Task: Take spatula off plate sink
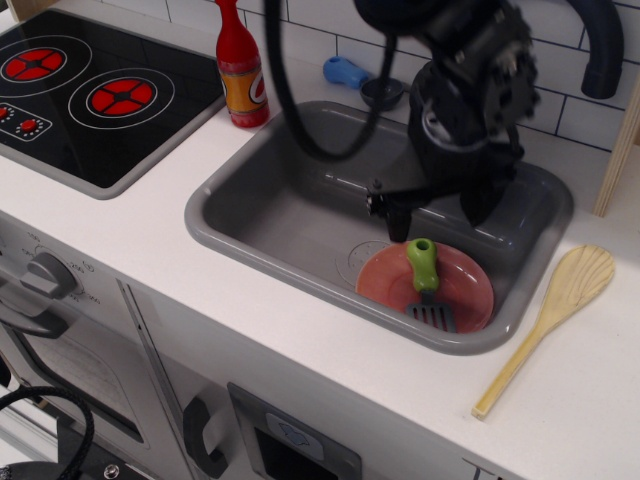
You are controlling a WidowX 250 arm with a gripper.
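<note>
The spatula (424, 275), with a lime-green handle and a dark slotted blade, lies on the salmon-pink plate (470, 290) at the right end of the grey sink (260, 205). Its handle points to the back and its blade to the front rim. My gripper (440, 218) hangs open and empty inside the sink, just behind and above the top of the handle. One dark finger (399, 222) is left of the handle tip and the other is to its right. The gripper does not touch the spatula.
A red bottle (241, 66) stands at the sink's back left corner. A black stove top (90, 95) lies at the left. A blue-handled scoop (352, 73) lies behind the sink. A dark faucet (603, 45) rises at the back right. A wooden spoon (553, 318) lies on the counter at the right.
</note>
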